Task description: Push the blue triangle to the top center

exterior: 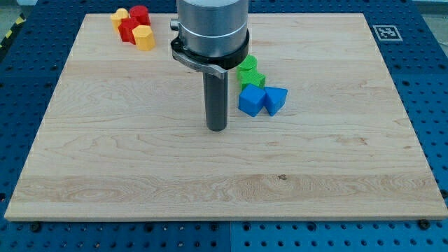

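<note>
The blue triangle (276, 99) lies on the wooden board (140, 168) a little right of the view's centre, touching a blue cube-like block (251, 101) on its left. My tip (217, 128) rests on the board to the left of and slightly below the blue cube, a small gap away from it. The blue cube stands between my tip and the triangle. Two green blocks (249, 73) sit just above the blue pair, partly hidden behind the arm's body (211, 31).
At the view's top left sits a cluster of red blocks (131, 28) and yellow blocks (143, 38). A black-and-white marker tag (384, 32) is at the board's top right corner. Blue perforated table surrounds the board.
</note>
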Controlling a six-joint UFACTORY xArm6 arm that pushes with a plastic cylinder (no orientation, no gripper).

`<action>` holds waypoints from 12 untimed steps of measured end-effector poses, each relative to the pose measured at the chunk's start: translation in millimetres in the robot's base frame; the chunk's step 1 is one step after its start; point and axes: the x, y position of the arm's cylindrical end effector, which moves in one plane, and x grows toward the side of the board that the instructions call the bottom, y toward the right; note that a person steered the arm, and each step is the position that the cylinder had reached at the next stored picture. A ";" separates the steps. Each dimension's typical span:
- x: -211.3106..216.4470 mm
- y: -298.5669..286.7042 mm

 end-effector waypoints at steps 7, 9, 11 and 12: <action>-1.9 83.1; -34.4 97.4; -72.6 128.6; -86.1 131.4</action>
